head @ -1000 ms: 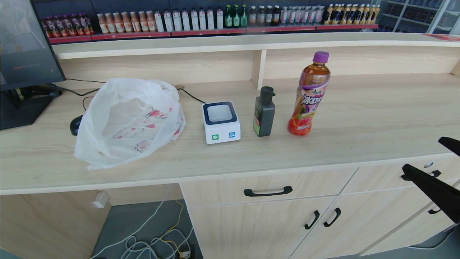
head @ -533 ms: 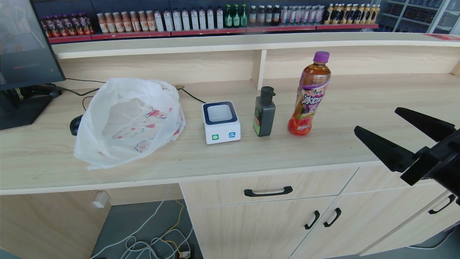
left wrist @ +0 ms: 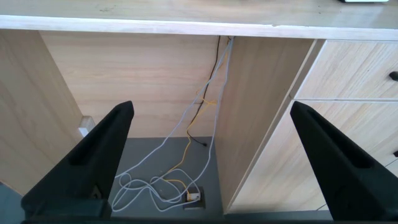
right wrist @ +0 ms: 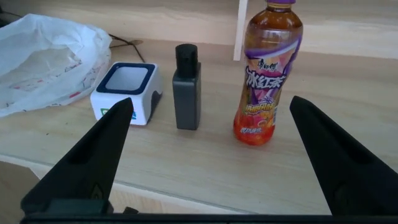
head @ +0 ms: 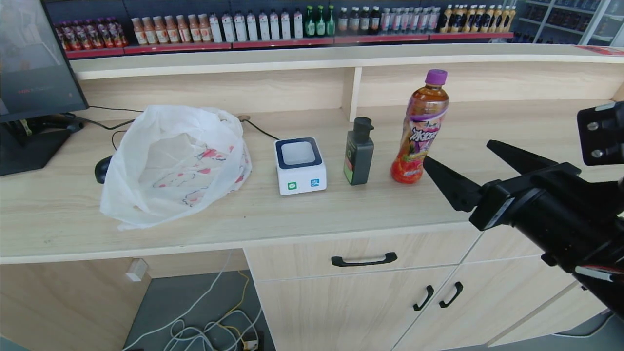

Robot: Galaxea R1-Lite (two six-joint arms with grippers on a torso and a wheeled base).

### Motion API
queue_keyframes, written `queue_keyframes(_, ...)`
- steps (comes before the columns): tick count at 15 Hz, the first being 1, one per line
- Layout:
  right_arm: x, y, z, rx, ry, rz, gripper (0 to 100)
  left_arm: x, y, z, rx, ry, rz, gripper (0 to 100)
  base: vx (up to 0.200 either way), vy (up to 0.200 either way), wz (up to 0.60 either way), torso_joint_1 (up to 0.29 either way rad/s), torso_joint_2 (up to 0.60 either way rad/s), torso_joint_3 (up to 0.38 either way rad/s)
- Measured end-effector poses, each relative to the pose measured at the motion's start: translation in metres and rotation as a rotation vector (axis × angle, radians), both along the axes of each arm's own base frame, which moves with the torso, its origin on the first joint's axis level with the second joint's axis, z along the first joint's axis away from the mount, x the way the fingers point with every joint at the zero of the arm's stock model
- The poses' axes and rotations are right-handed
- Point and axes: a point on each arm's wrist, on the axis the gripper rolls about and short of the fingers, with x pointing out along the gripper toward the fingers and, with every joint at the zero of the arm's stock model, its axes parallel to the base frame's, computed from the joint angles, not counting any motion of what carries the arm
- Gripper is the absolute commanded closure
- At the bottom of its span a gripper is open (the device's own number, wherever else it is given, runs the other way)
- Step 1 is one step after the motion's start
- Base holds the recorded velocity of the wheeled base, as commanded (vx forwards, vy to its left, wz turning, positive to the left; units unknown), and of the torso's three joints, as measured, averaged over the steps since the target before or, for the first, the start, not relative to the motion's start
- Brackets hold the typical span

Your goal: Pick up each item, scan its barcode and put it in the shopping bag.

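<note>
A tea bottle (head: 420, 127) (right wrist: 267, 73) with a purple cap stands upright on the wooden counter (head: 302, 214). Left of it stands a small dark pump bottle (head: 358, 151) (right wrist: 186, 87), then a white cube scanner (head: 299, 165) (right wrist: 126, 93). A white plastic shopping bag (head: 173, 163) (right wrist: 46, 59) lies open at the counter's left. My right gripper (head: 458, 163) is open over the counter's front edge, its near fingertip just right of the tea bottle's base. My left gripper (left wrist: 211, 115) is open in front of the counter, facing the cabinet recess.
A monitor (head: 34, 63) and a black mouse (head: 102, 169) sit at the far left, with cables behind the bag. A raised ledge (head: 341, 61) backs the counter. Drawers and doors with black handles (head: 363, 260) lie beneath. Loose cables (left wrist: 168, 180) lie on the floor.
My right gripper has moved left toward the tea bottle, staying open. The items on the counter have not moved.
</note>
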Motion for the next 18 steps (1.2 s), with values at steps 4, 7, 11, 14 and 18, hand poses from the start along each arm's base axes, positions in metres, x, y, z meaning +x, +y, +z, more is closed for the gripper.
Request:
queue_keyframes(4,0.012,0.014,-0.010,-0.035,0.015,-0.040,0,0.000,0.000,0.000,0.000,0.000,0.000,0,0.000,0.000,0.00,0.000,0.00,0.000)
queue_keyframes(7,0.019,0.021,-0.017,-0.061,0.033,-0.039,0,0.000,0.000,0.000,0.000,0.000,0.000,0,0.000,0.000,0.00,0.000,0.00,0.000)
queue_keyframes(11,0.032,0.032,-0.021,-0.064,0.036,-0.039,0,0.000,0.000,0.000,0.000,0.000,0.000,0,0.000,0.000,0.00,0.000,0.00,0.000)
queue_keyframes(14,0.044,0.041,-0.024,-0.029,-0.006,-0.042,0,0.000,0.000,0.000,0.000,0.000,0.000,0,0.000,0.000,0.00,0.000,0.00,0.000)
queue_keyframes(18,0.058,0.052,-0.038,-0.027,-0.005,-0.054,0,0.000,0.000,0.000,0.000,0.000,0.000,0,0.000,0.000,0.00,0.000,0.00,0.000)
